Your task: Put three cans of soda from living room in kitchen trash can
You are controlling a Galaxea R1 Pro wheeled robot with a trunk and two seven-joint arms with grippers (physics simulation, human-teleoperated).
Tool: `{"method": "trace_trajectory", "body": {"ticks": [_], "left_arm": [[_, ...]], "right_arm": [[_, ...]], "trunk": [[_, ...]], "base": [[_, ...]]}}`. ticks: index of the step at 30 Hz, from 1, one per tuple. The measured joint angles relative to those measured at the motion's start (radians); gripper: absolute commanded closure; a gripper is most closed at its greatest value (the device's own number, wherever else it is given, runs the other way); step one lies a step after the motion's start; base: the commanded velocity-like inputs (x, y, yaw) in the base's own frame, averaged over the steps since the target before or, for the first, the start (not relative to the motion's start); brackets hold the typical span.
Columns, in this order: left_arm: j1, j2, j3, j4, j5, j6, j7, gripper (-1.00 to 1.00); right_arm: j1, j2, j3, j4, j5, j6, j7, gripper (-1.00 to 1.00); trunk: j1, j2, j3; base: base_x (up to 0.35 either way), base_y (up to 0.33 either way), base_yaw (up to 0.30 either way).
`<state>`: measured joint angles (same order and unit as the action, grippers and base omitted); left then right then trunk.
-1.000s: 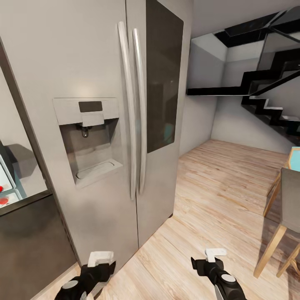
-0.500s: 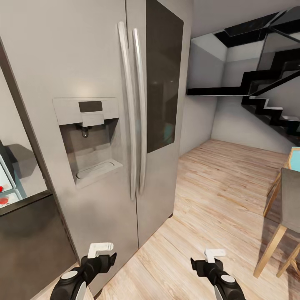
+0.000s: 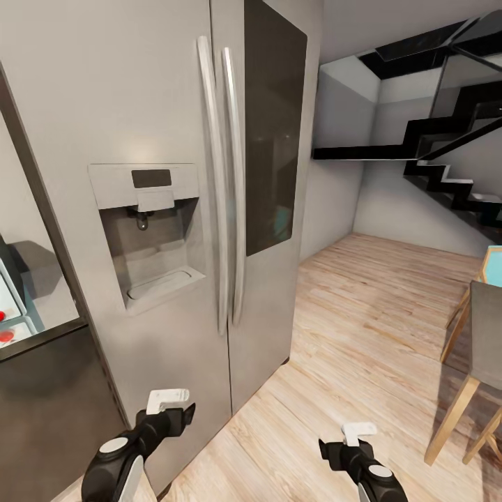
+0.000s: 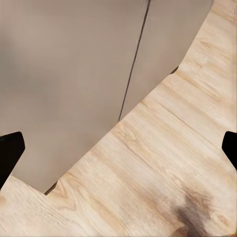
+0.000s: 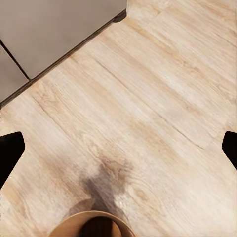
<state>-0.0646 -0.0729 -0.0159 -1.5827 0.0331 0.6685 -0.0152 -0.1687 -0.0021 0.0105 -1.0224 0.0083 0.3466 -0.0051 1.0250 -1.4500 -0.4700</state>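
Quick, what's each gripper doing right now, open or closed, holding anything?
Left gripper: open, holding nothing.
Right gripper: open, holding nothing.

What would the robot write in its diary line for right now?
place: beside fridge | floor: wood | left hand: open, empty | right hand: open, empty | soda cans: none seen

A tall steel refrigerator (image 3: pixel 174 209) stands close ahead on the left, its doors shut and twin handles (image 3: pixel 223 181) jutting out. A dark cabinet (image 3: pixel 49 411) flanks it. To the right, bare wood floor (image 3: pixel 362 314) runs open toward the staircase (image 3: pixel 446 160). A wooden-legged chair (image 3: pixel 474 376) crowds the far right edge.
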Motion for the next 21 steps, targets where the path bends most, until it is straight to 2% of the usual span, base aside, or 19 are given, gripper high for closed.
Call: {"method": "trace_trajectory", "body": {"ticks": [13,17,21], "left_arm": [[0.004,0.001,-0.007,0.0,0.005,-0.005,0.001,-1.0],[0.004,0.0,-0.007,0.0,0.013,-0.005,0.002,-1.0],[0.004,0.001,-0.007,0.001,0.036,-0.006,0.005,-1.0]], "right_arm": [[0.0,0.001,0.027,0.002,-0.001,0.001,0.0,-1.0],[0.0,0.001,0.028,0.002,-0.001,0.001,0.0,-1.0],[0.0,0.0,0.027,0.002,-0.003,0.003,0.0,-1.0]], "trunk": [[0.0,0.0,0.0],[0.015,-0.028,-0.012],[0.031,-0.056,-0.025]], "base": [[0.0,0.0,0.0],[0.0,0.0,0.0],[0.0,0.0,0.0]]}}
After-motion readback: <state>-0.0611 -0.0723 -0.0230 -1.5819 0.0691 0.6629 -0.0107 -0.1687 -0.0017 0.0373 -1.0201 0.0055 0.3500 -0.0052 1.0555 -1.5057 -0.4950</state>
